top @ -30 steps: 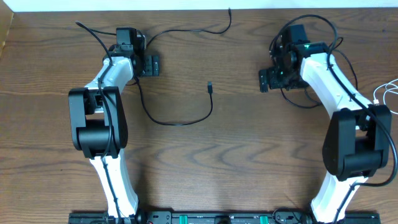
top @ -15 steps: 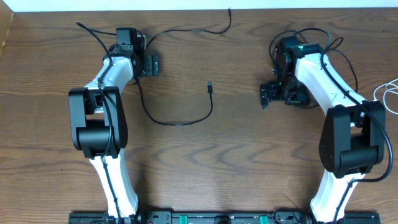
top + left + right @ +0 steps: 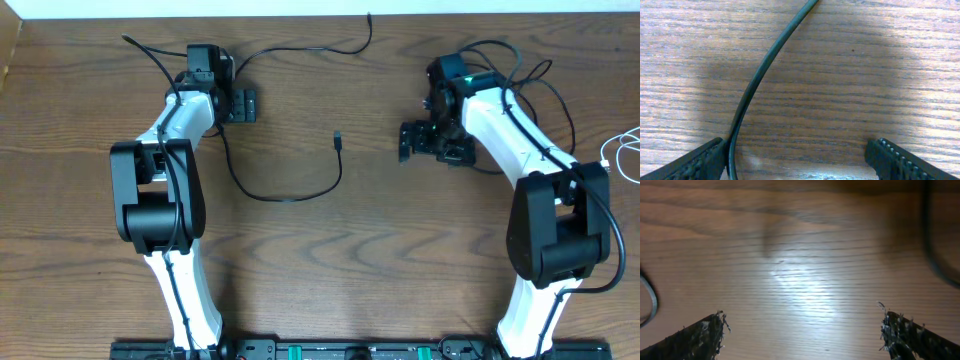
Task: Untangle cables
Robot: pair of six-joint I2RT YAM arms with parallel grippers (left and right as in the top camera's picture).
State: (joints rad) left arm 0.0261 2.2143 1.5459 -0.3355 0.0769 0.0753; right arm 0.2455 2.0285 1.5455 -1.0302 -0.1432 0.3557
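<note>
**Overhead.** My left hand sits far out on the left of the worktop, right on a black cable. From that hand one run climbs away toward the far edge and bends off to my right, ending near the rim. The other run drops toward me, sags in a shallow U to the right of the hand, then rises to a small plug end pointing away from me. My right hand lies to the right of that plug, apart from it. A white cord lies at the right edge, well beyond the right hand.

**Left wrist.** The left hand is spread wide. The black cable crosses the gap on a bowed slant, far-right to near-left. It touches the inner face of one finger and is not pinched. The other finger is well clear of it.

**Right wrist.** The right hand is spread wide, with wood grain showing between the fingers. A dark strand, blurred, runs near-to-far at the right edge, beyond the right-side finger. I cannot tell which cord it is.
</note>
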